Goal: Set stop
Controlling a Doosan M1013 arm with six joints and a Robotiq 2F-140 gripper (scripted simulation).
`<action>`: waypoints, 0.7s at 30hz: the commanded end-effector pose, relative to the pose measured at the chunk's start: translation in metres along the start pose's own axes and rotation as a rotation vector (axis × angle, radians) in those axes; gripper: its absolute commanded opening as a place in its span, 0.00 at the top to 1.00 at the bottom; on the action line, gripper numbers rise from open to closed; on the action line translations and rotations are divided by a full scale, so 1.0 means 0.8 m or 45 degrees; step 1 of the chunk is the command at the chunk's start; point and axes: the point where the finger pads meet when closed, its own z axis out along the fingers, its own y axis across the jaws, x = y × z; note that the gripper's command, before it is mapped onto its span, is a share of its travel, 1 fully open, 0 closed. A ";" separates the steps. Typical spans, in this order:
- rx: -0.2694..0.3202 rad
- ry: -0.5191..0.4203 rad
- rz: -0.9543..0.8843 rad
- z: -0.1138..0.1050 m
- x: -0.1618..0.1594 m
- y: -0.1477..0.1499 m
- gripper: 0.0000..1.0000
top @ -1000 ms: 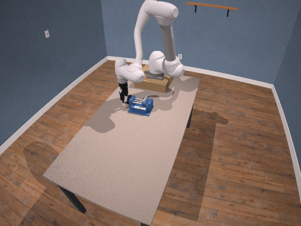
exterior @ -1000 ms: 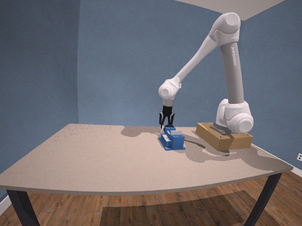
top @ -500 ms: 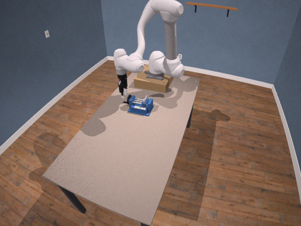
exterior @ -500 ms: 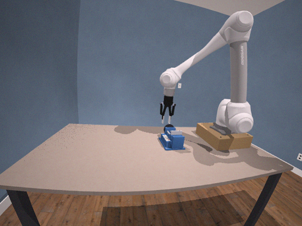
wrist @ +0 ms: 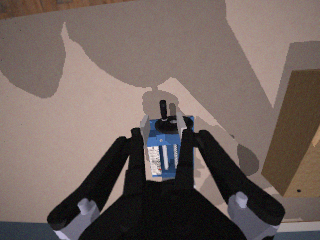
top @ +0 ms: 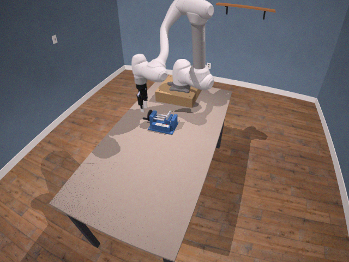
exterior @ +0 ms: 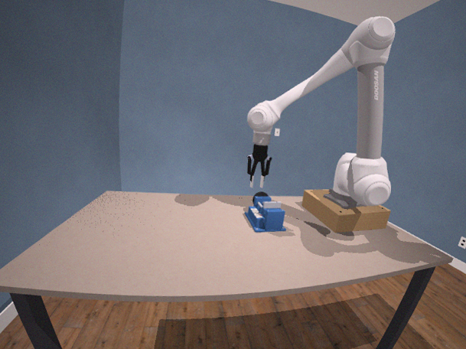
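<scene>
A small blue stop fixture [top: 162, 121] with grey rails and a scale strip stands on the table near the robot base; it also shows in the exterior view [exterior: 265, 218] and in the wrist view [wrist: 164, 148]. Its black handwheel [top: 148, 114] with a crank knob sits at the fixture's left end, and shows in the exterior view [exterior: 260, 197] and the wrist view [wrist: 164, 121]. My gripper [top: 142, 108] hangs above the handwheel, clear of it, with a gap below the fingertips in the exterior view [exterior: 256, 184]. The fingers are partly open and hold nothing.
The arm's wooden base block [top: 176, 93] stands at the table's far end, right of the fixture, and shows in the exterior view [exterior: 346, 211]. A wooden shelf [top: 245, 7] hangs on the back wall.
</scene>
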 end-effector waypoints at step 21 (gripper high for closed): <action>0.000 0.000 0.000 -0.026 -0.087 -0.021 0.67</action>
